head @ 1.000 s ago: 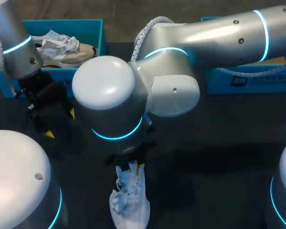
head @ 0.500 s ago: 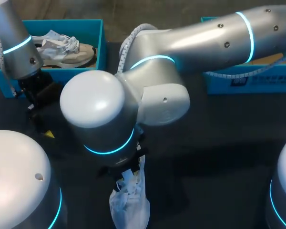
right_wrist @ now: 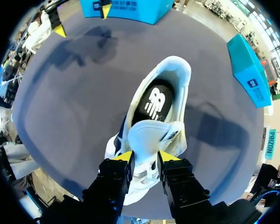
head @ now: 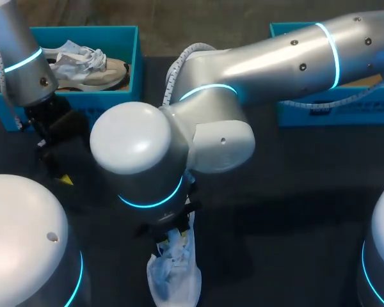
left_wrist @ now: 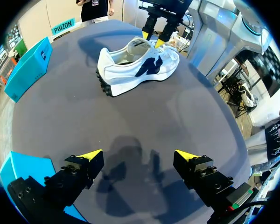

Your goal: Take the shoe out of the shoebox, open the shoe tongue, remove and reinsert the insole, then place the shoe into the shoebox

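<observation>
White shoe (left_wrist: 135, 65) is seen out of the box, on its sole on the dark table (left_wrist: 60, 121), near the middle of the near edge in the head view and well apart from both boxes.

Right gripper (right_wrist: 146, 157) is clenched on the tongue (right_wrist: 148, 133): a yellow-tipped finger is pressed to each side, and the tongue is raised clear of the opening. Insole (right_wrist: 155, 103) is exposed behind it and is seated flat in the shoe.

Left gripper (left_wrist: 139, 156) is released, fingers spread wide with nothing between them. It is held over bare table beside the shoebox (head: 112, 101).

Handling, as judged:
- the shoe is taken to be light, with a soft upper and a stiff sole
- it is likely to slide or tip if pulled by the tongue alone
- the heel collar or sidewall is judged the firmest hold for steadying
- the insole is expected to be thin and floppy, best pinched at its heel edge

Count:
- shoes, two: one on the table, a second shoe (head: 83, 64) lying in the shoebox
- teal boxes, two: the shoebox and another box (head: 345, 105) at the far right
- insoles visible, one
- grippers, two
</observation>
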`<state>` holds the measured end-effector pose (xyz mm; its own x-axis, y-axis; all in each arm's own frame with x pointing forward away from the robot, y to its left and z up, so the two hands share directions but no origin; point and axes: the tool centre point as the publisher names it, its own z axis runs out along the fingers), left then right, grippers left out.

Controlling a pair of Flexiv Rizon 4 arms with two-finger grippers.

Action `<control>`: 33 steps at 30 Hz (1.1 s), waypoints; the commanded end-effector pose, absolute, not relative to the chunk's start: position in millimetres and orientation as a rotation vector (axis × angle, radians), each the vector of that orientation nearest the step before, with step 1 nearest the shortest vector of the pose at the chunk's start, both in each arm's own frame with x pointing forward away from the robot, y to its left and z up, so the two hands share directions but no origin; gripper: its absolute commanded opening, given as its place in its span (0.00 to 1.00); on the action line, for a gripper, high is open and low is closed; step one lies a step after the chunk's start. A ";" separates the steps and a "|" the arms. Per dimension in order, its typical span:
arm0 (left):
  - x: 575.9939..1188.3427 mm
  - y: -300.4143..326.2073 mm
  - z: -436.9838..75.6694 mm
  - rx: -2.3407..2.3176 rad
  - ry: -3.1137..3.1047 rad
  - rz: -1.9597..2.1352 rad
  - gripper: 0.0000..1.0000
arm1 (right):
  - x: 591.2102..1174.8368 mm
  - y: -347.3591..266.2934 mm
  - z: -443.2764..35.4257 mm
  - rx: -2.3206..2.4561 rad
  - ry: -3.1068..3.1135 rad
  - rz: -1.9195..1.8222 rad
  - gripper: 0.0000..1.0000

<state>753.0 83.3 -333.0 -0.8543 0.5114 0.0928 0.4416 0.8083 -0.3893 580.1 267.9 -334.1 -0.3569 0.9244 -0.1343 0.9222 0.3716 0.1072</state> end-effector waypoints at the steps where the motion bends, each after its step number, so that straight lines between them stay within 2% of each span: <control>1: 752.4 83.8 -332.6 -0.746 -2.802 0.530 1.00 | 583.6 262.7 -338.1 2.242 1.970 0.106 0.30; 12: 752.4 83.8 -332.6 -0.746 -2.802 0.530 1.00 | 608.5 277.2 -348.9 2.219 2.046 0.118 0.31; 17: 752.4 83.8 -332.6 -0.746 -2.802 0.530 1.00 | 608.3 276.5 -329.7 2.187 2.029 0.116 0.31; 25: 752.4 83.8 -332.6 -0.746 -2.802 0.530 1.00 | 607.8 268.0 -304.6 2.048 2.175 0.307 0.37; 28: 752.4 83.8 -332.6 -0.746 -2.802 0.530 1.00 | 610.8 264.9 -300.8 2.013 2.215 0.264 0.38; 33: 752.4 83.8 -332.6 -0.746 -2.802 0.530 1.00 | 623.3 268.4 -293.5 1.663 2.495 0.432 0.45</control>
